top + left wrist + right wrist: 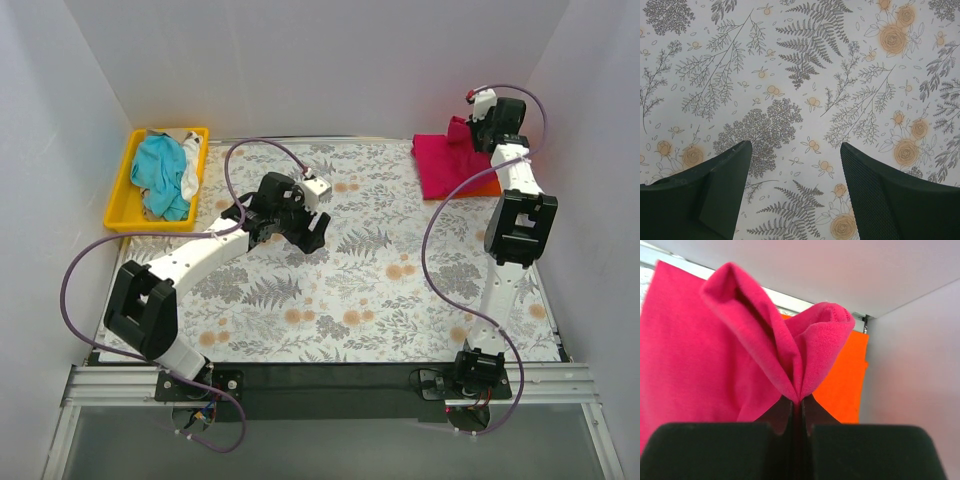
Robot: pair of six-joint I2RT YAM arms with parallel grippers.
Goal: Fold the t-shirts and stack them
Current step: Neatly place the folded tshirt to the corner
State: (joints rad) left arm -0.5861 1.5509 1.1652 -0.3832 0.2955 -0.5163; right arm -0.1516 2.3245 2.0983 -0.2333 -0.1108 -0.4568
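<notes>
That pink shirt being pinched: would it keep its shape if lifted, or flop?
Probably flop: the pink shirt puckers into soft folds where the right fingers pinch it. Likely light, being thin cloth. It may drag across the orange shirt beneath.

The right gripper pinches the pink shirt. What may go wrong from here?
The right gripper is shut on a small bunch of the pink shirt; lifting may spoil its fold. The orange shirt lies under it and may drag along. The left gripper, open over the table, is far from helping.
</notes>
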